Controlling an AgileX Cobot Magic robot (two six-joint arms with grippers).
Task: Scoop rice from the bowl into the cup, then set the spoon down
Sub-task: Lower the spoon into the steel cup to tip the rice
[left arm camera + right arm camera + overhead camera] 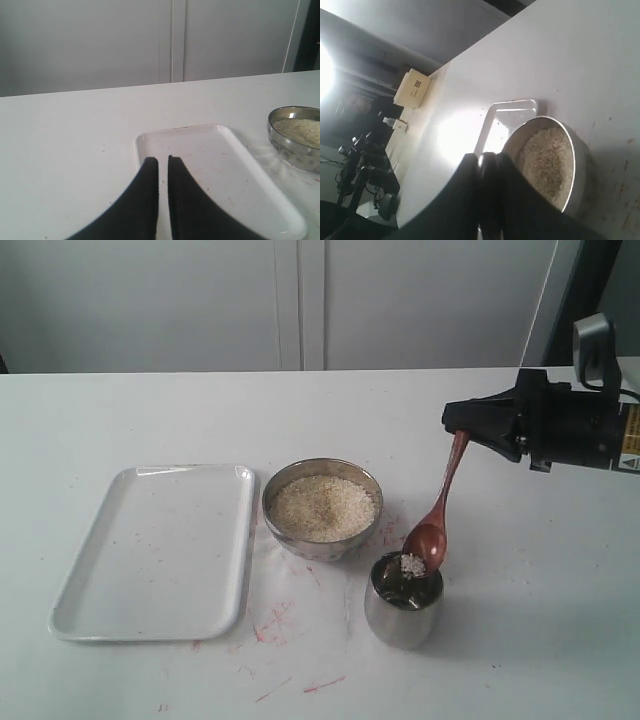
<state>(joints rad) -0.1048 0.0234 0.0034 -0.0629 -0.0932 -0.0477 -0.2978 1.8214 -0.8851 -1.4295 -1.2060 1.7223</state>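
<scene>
The right claw [466,431] is clamped on the handle end of the spoon [441,508], which slants down with its scoop at the rim of the cup [399,617], a clump of rice [412,564] beneath it. The bowl [322,546] sits just beside the cup on the table [530,630]. The left claw [163,165] hangs above a white tray [160,550], pinched nearly together and empty.

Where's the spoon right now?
Exterior view, right of centre: the spoon hangs from the right tool, scoop over the cup, beside the bowl.
</scene>
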